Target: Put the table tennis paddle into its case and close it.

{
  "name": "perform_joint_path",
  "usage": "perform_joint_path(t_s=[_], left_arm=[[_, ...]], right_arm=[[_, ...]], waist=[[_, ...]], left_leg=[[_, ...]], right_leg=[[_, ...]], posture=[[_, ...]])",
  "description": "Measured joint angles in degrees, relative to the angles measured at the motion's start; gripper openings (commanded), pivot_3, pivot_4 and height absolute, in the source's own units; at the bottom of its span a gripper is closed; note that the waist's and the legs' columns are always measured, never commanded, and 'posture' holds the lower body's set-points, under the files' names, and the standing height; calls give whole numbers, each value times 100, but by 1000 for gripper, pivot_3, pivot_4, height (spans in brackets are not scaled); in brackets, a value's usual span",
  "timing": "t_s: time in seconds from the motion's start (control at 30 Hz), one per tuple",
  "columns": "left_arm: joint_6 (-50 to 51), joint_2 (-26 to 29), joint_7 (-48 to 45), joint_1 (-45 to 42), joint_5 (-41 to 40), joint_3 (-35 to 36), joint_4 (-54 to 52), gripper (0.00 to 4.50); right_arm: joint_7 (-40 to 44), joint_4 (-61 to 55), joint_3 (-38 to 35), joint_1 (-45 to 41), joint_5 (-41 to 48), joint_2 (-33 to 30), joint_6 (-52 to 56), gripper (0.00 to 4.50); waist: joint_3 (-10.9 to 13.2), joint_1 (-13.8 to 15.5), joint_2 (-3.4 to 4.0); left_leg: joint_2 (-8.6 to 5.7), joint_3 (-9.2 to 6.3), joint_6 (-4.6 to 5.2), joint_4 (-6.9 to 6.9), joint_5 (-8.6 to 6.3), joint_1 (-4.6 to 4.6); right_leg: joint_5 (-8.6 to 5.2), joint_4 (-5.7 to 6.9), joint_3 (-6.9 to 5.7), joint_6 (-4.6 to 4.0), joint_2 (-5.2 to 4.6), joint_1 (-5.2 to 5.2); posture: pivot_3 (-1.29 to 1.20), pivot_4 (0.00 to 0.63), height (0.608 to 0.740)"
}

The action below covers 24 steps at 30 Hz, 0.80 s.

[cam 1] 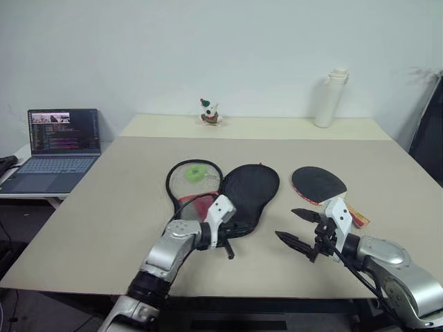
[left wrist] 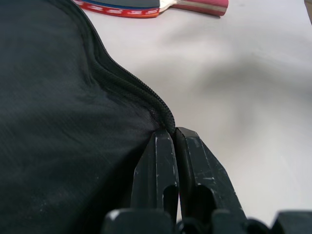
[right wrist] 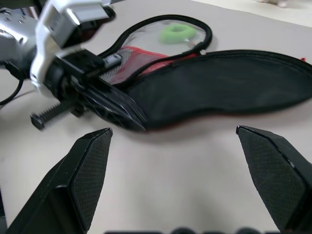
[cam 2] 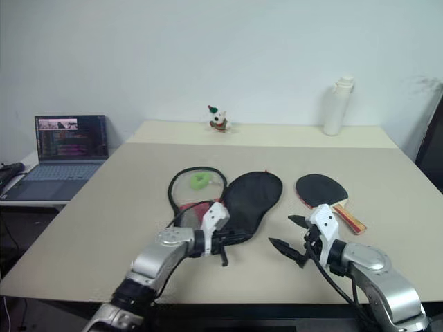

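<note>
The case (cam 1: 250, 187) lies open in the middle of the table, its black flap spread flat beside a black-rimmed half (cam 1: 194, 181) that holds a green item (cam 1: 196, 173) and red mesh. My left gripper (left wrist: 174, 132) is shut on the zipper edge of the black flap at the case's narrow near end, as the right wrist view also shows (right wrist: 119, 111). The table tennis paddle (cam 1: 318, 184) rests black face up to the right of the case, handle toward the front right. My right gripper (cam 1: 296, 228) hovers open just in front of the paddle, nothing between its fingers.
An open laptop (cam 1: 59, 145) sits on a side desk at the left. A white bottle (cam 1: 330, 98) and a small figurine (cam 1: 209, 112) stand at the table's far edge. The table's front edge (cam 1: 228, 294) runs just below both grippers.
</note>
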Motion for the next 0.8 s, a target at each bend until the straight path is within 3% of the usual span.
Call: perform_joint_path(t_s=[0.07,0.17,0.43,0.6,0.8], left_arm=[[-21,-119,-1,-144,81,-87,206,16],[-82,-117,-32,-153,135,-153,253,789],[45,143,-266,175,75,-156,-307,3632],[448,928,-889,795,-740,357,-1427,3632],[644,1713,-1011,1029,-1314,1324,-1693,3632]], right_arm=[[-47,-43,-2,80,0,-1,1,4500],[-87,-93,-31,132,6,-35,4,4500],[-222,-76,-151,3,83,-30,161,4500],[-440,220,-177,-597,276,246,436,4500],[-992,942,36,-1243,238,832,952,4500]], waist=[[0,-5,0],[0,-36,0],[0,-44,1],[1,-89,3],[1,-63,3]], left_leg=[[-2,1,0,0,0,0],[1,2,0,-1,0,3],[5,2,0,-1,0,4],[16,-2,0,-4,0,10],[13,-3,0,-3,0,9]], right_leg=[[0,1,0,0,2,0],[0,2,1,0,3,0],[0,4,4,-1,3,0],[-3,10,6,-7,9,-1],[-3,10,5,-8,8,-1]], posture=[[0,150,740],[0,150,740],[0,150,740],[0,150,740],[0,150,740]])
